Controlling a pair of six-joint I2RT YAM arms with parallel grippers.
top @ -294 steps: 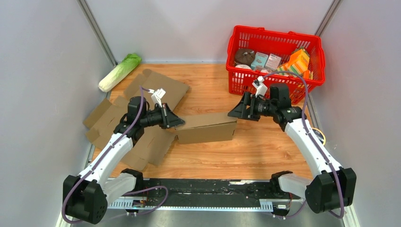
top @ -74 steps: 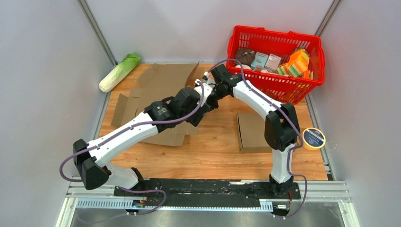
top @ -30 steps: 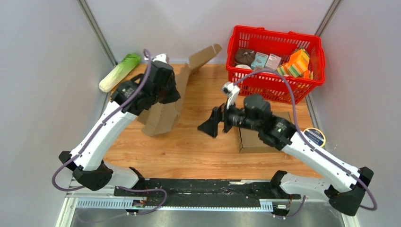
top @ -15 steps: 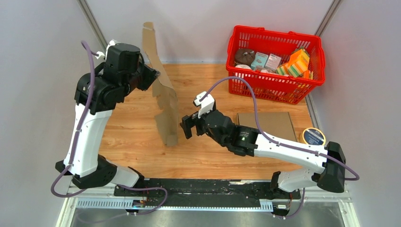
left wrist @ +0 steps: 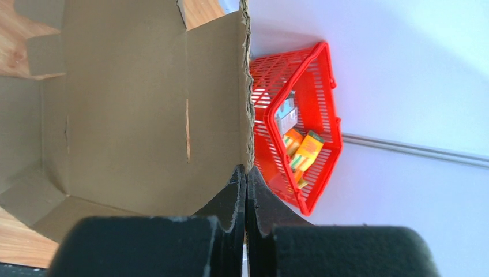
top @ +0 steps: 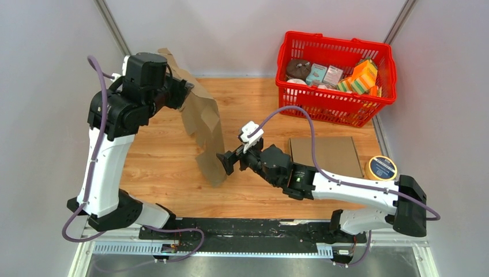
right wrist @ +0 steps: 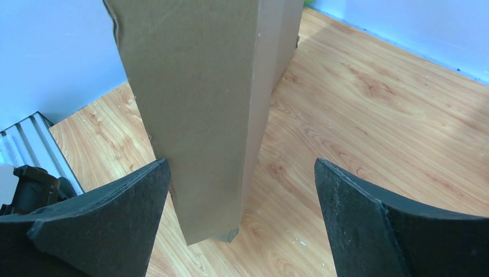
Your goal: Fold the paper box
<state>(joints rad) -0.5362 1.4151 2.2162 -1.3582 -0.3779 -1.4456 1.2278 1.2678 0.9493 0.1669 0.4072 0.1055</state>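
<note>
Left gripper point(left wrist: 246, 179): my fingers are pressed fully together on the ragged top edge of the unfolded brown corrugated cardboard box blank point(left wrist: 127, 104), with no gap between them

Right gripper point(right wrist: 241, 167): spread wide and holding nothing; the lower end of the blank stands between my two pads and seems to touch neither

Where the blank is: it hangs upright below my left pinch, its bottom corner low over the wooden table point(top: 254, 104) just in front of my right fingers; I cannot tell whether it rests on the wood

Weight: light, I judge, since one pinch at the edge carries the whole sheet

Stiffness: firm across each flat panel but loose at the scored creases, so the flaps will likely swing and hinge as I move

Surface: dry and matte, unlikely to slip; the edges look easy to crush or tear

Where to take hold: I would close my right pads across the flat panel at the lower end, beside a crease and not on a loose flap

Risk: a hard squeeze may dent the board, and a pull against my left pinch may rip the frayed edge
</note>
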